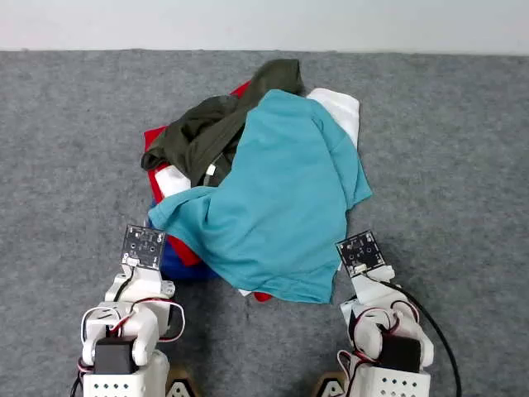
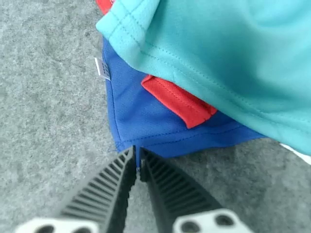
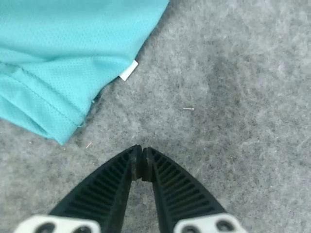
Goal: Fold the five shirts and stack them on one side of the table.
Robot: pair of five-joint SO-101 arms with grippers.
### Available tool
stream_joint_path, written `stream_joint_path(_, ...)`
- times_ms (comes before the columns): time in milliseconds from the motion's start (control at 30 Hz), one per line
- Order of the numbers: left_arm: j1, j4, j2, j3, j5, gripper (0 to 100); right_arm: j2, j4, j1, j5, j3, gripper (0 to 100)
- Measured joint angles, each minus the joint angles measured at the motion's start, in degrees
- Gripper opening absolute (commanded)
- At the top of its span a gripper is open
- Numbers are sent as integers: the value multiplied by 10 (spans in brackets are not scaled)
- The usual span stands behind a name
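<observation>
A heap of shirts lies in the middle of the grey table. A teal shirt [image 1: 281,198] is spread on top, an olive shirt [image 1: 211,128] is crumpled at the back left, and a white shirt [image 1: 339,112], a red shirt [image 1: 157,169] and a blue shirt [image 1: 178,260] poke out beneath. My left gripper [image 2: 137,160] is shut and empty, its tips at the blue shirt [image 2: 146,116] hem, beside the red shirt [image 2: 180,99] and the teal shirt [image 2: 218,53]. Shut and empty too, my right gripper [image 3: 142,162] hovers over bare carpet near the teal shirt [image 3: 58,63] corner.
Grey carpet [image 1: 446,165] covers the table, with open room to the left and right of the heap. Both arm bases [image 1: 124,356] stand at the near edge. A pale wall [image 1: 264,25] runs along the far side.
</observation>
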Motion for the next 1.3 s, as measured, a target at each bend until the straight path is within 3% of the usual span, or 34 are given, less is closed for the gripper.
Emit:
stream_joint_path(800,0,0,0,-1,-2,13,0,0,0,0,0,9)
stream_joint_path(1300,0,40,0,-215,-4,13,0,0,0,0,0,9)
